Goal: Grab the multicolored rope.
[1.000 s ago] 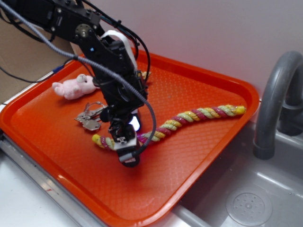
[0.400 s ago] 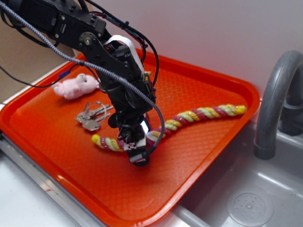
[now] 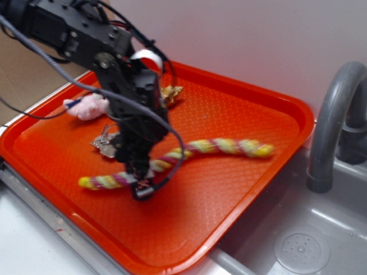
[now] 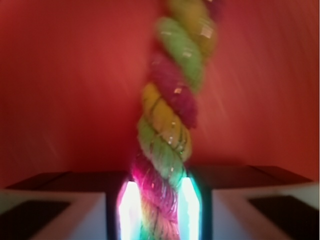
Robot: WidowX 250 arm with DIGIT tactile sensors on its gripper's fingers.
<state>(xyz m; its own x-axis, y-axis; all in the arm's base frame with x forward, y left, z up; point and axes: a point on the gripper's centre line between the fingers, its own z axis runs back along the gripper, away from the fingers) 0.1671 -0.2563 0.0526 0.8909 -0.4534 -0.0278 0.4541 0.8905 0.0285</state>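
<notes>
The multicolored rope (image 3: pixel 223 146), twisted yellow, pink and pale green, lies across the orange tray (image 3: pixel 241 103) from lower left to right. My gripper (image 3: pixel 141 182) is shut on the rope about a third of the way from its left yellow end (image 3: pixel 86 183). In the wrist view the rope (image 4: pixel 170 115) runs up from between my two lit pads (image 4: pixel 129 207), pinched between them. My gripper (image 4: pixel 156 210) sits low over the tray floor. The frames are motion-blurred.
A pink plush bunny (image 3: pixel 89 106) lies at the tray's back left. A bunch of keys (image 3: pixel 106 146) lies beside my arm. A small gold thing (image 3: pixel 171 93) sits behind the arm. A grey faucet (image 3: pixel 332 114) and a sink (image 3: pixel 298 240) are at the right.
My gripper has shut on the rope and moved slightly left. The whole rope has been dragged left and its right end has come away from the tray's right rim.
</notes>
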